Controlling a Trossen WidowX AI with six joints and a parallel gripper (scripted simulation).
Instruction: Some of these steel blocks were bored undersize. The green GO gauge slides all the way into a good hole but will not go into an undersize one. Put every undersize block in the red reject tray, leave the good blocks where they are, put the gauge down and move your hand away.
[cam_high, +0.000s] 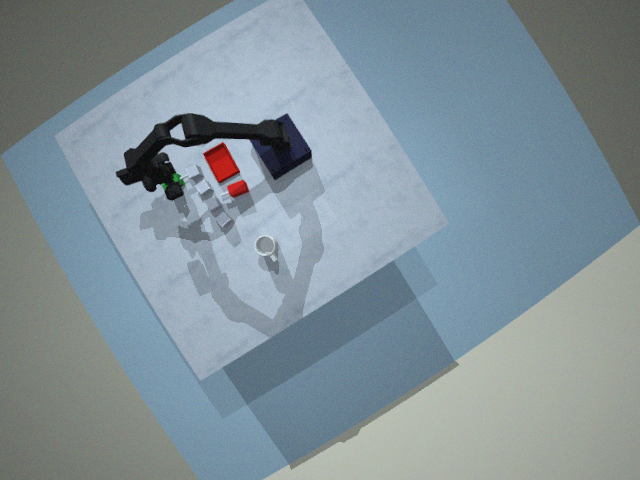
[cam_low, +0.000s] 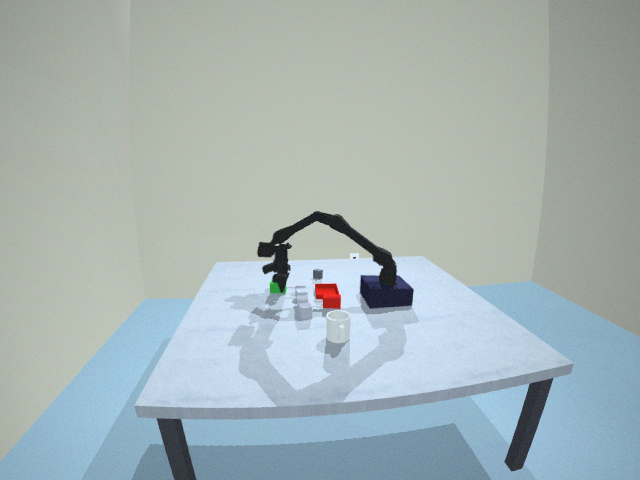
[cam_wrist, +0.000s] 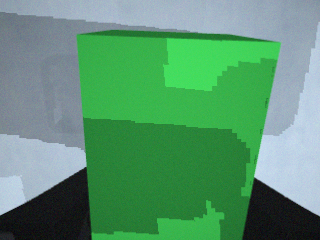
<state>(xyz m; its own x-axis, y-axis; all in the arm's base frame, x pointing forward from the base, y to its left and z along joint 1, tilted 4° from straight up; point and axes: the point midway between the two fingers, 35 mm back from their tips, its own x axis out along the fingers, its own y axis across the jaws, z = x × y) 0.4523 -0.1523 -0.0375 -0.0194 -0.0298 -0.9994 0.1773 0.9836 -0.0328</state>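
The black pincer (cam_high: 173, 183) (cam_low: 279, 285) grips the green block-shaped gauge (cam_high: 178, 179) (cam_low: 276, 288) (cam_wrist: 167, 135), probably to try it in the small grey steel blocks (cam_high: 202, 187) (cam_low: 303, 308).

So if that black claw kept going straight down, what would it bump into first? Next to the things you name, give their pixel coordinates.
Probably the white tabletop (cam_high: 330, 103) (cam_low: 439, 330), met by the green gauge (cam_high: 177, 180) (cam_low: 278, 287) (cam_wrist: 170, 135) it holds; the height is unclear.
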